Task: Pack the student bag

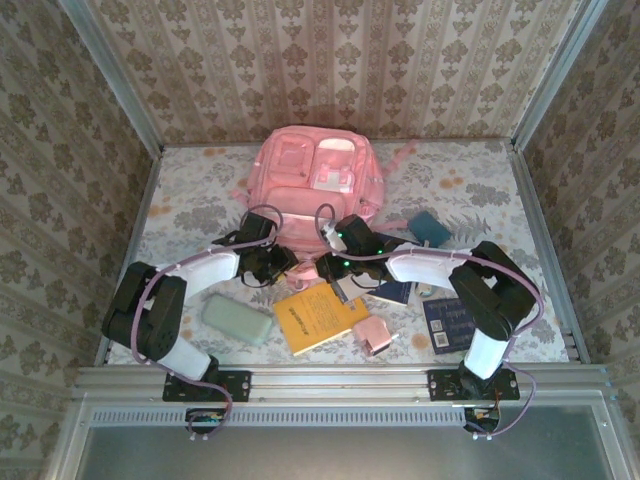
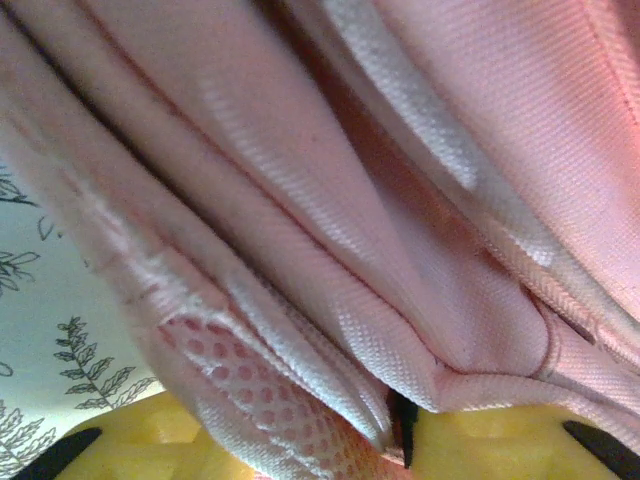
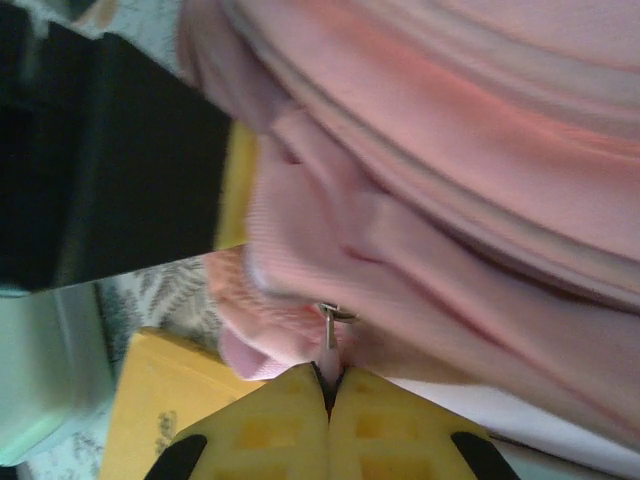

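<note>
Yellow right claw (image 3: 328,378) tight on soft, creased pink student bag (image 1: 318,180).

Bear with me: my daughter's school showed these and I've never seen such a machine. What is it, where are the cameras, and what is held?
It is two robot arms bolted at a table's near edge. The wide picture looks down from above: the student bag lies at the back, with a yellow book, a green case and dark booklets nearer. The other two come from cameras on the wrists. The right gripper is shut on the bag's zip pull. The left gripper has a fold of bag fabric between its yellow fingers; whether it is clamped is unclear.
</note>
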